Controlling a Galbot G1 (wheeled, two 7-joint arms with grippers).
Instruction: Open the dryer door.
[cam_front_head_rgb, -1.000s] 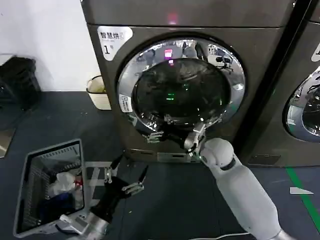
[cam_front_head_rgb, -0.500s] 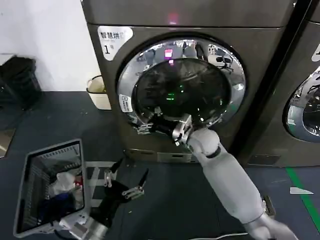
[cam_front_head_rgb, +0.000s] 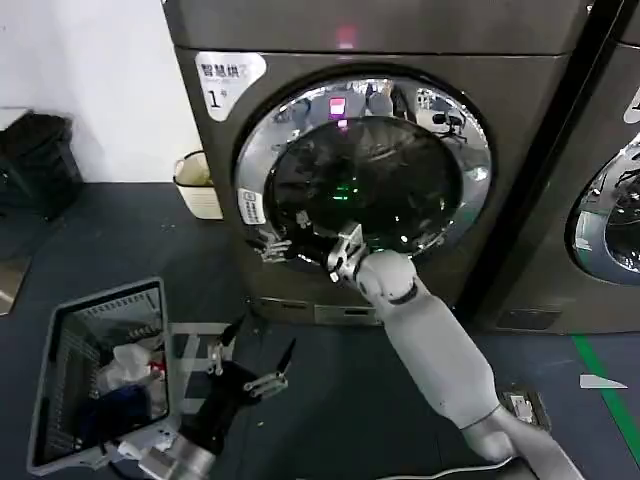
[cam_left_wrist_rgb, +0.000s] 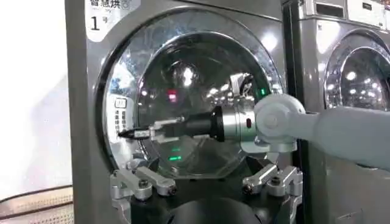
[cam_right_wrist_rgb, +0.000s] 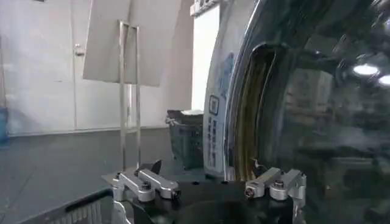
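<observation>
The dryer door (cam_front_head_rgb: 362, 170) is a round door with a chrome rim and dark glass on the grey machine marked "1", and it looks flush with the machine's front. My right gripper (cam_front_head_rgb: 274, 247) is open at the door's lower left rim, with its arm reaching up from the bottom right. In the right wrist view my right gripper (cam_right_wrist_rgb: 206, 167) straddles the chrome rim edge (cam_right_wrist_rgb: 239, 109), one fingertip (cam_right_wrist_rgb: 256, 165) over the glass side. The left wrist view takes in the dryer door (cam_left_wrist_rgb: 189, 91) and the right gripper (cam_left_wrist_rgb: 131, 133) at its left rim. My left gripper (cam_front_head_rgb: 250, 358) hangs open low over the floor.
A plastic laundry basket (cam_front_head_rgb: 60, 340) holding clothes stands on the floor at the left. A white tub (cam_front_head_rgb: 200, 190) sits by the wall. A neighbouring machine (cam_front_head_rgb: 610, 210) with a similar round door stands on the right. Green floor tape (cam_front_head_rgb: 605, 390) runs at the right.
My right gripper has slid leftward along the door's lower rim, from the bottom middle to the lower left. The left arm has stayed in place.
</observation>
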